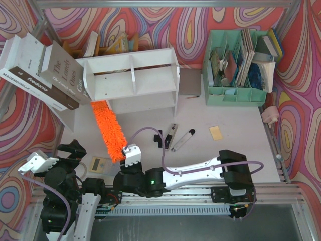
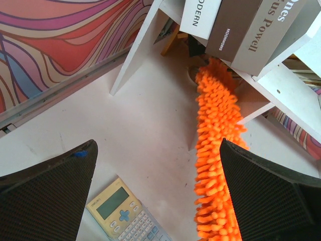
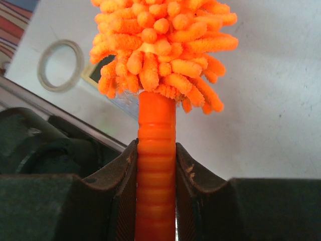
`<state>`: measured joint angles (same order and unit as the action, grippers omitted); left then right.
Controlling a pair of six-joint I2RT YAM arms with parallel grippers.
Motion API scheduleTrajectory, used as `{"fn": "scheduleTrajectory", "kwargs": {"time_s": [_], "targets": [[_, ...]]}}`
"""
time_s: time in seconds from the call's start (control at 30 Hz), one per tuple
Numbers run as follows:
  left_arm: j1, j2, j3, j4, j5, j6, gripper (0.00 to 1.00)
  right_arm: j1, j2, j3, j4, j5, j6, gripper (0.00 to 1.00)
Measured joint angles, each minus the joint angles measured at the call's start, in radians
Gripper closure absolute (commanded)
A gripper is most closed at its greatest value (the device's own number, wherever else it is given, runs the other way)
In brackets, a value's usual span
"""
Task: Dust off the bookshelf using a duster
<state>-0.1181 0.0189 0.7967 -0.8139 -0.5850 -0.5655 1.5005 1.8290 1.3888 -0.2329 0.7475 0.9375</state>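
a: orange duster lies slantwise from near the arms' bases up to the bookshelf. fluffy tip at the shelf's lower left corner, under the leaning books.
b: grip?
a: right fingers clamped narrow on the ribbed handle, just below the fluff. left fingers spread wide, holding nothing, hovering over the bench beside a calculator.
b: step?
a: looks like the wiping itself, near its start. tip is at the shelf's left end; whether it touches a board, cannot tell.
b: next?
a: my guess: sweep the tip rightward along the lower tier, then the upper one, wrist low so the fluff passes the dividers without nudging the books.
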Motion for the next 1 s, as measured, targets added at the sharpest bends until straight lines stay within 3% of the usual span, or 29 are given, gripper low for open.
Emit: {"fn": "scheduleTrajectory", "kwargs": {"time_s": [0.37, 0.6, 0.73, 1.0], "targets": [[-0.005, 0.000, 0.002, -0.009, -0.004, -0.004, 0.02, -0.019, 0.071, 0.078, -0.177, -0.090, 0.104, 1.00], [-0.015, 0.000, 0.006, -0.023, -0.012, -0.008, 0.01, 0.111, 0.069, 0.080, -0.101, 0.145, 0.021, 1.00], [-0.020, 0.000, 0.007, -0.030, -0.015, -0.011, 0.01, 0.166, 0.053, 0.080, -0.088, 0.206, 0.025, 1.00], [-0.025, 0.000, 0.009, -0.038, -0.019, -0.015, 0.01, 0.071, 0.054, 0.102, -0.229, 0.107, 0.183, 1.00]]}}
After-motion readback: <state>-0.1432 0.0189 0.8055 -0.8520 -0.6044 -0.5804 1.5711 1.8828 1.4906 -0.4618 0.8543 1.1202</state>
